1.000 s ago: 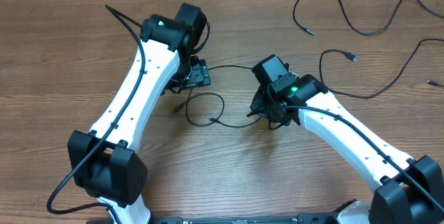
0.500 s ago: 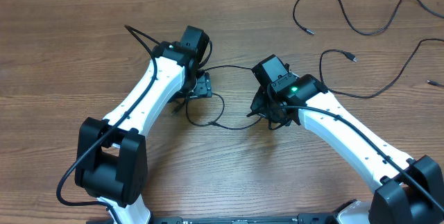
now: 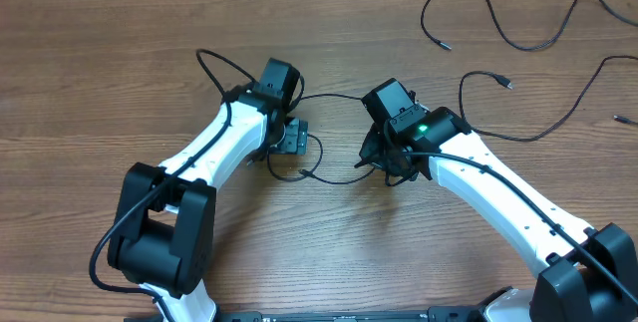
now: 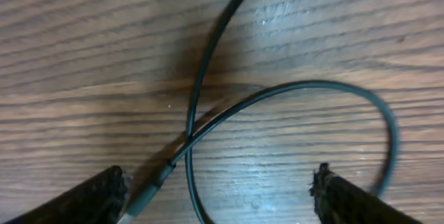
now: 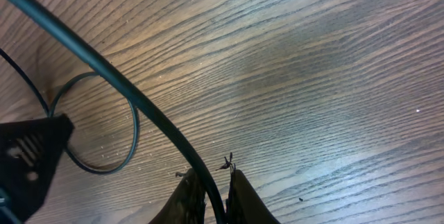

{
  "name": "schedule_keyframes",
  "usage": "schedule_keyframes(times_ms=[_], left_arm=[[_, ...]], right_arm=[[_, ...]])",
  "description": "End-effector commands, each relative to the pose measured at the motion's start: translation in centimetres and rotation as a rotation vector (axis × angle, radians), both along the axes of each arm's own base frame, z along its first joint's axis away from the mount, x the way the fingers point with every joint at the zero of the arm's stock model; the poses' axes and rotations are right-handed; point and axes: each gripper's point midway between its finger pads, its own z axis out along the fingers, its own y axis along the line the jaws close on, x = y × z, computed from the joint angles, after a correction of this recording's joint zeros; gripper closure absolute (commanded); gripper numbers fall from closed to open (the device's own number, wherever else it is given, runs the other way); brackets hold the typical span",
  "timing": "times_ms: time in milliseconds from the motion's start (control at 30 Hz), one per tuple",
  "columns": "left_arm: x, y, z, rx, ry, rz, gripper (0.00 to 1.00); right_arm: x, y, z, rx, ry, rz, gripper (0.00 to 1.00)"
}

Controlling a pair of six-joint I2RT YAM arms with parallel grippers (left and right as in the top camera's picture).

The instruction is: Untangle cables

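A thin black cable [image 3: 317, 167] lies looped on the wooden table between my two grippers. My left gripper [image 3: 291, 140] is open, low over the loop; in the left wrist view [image 4: 218, 193] its fingers stand wide on either side of the crossing cable [image 4: 208, 123] and its plug end [image 4: 142, 196]. My right gripper [image 3: 389, 170] is shut on the same cable; in the right wrist view [image 5: 214, 189] the cord [image 5: 125, 89] runs between the closed fingertips. Other loose cables [image 3: 493, 23] lie at the far right.
The loose black cords at the back right spread toward the table's right edge [image 3: 588, 83], one with a small plug [image 3: 506, 83]. My left gripper also shows at the left edge of the right wrist view [image 5: 28, 154].
My left arm has swung right and toward me, bringing its gripper down over the cable loop. The right arm has not moved.
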Motion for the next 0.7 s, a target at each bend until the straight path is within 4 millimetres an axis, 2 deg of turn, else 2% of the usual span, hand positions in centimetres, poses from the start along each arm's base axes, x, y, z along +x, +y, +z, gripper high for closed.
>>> schedule_keyframes(times_ms=[0, 300, 467, 667], left_arm=[[-0.5, 0.1, -1.3, 0.009, 0.008, -0.063, 0.2], [0.3, 0.1, -2.3, 0.006, -0.048, -0.059, 0.24], [0.6, 1.7, -2.8, 0.095, -0.06, -0.039, 0.36], [0.3, 1.5, -3.0, 0.086, -0.047, -0.042, 0.36]], right_arm=[[0.3, 0.1, 0.1, 0.007, -0.005, -0.008, 0.87], [0.2, 0.1, 0.1, 0.005, -0.001, -0.008, 0.87], [0.2, 0.1, 0.1, 0.005, -0.001, -0.008, 0.87], [0.2, 0.1, 0.1, 0.005, -0.001, -0.008, 0.87]])
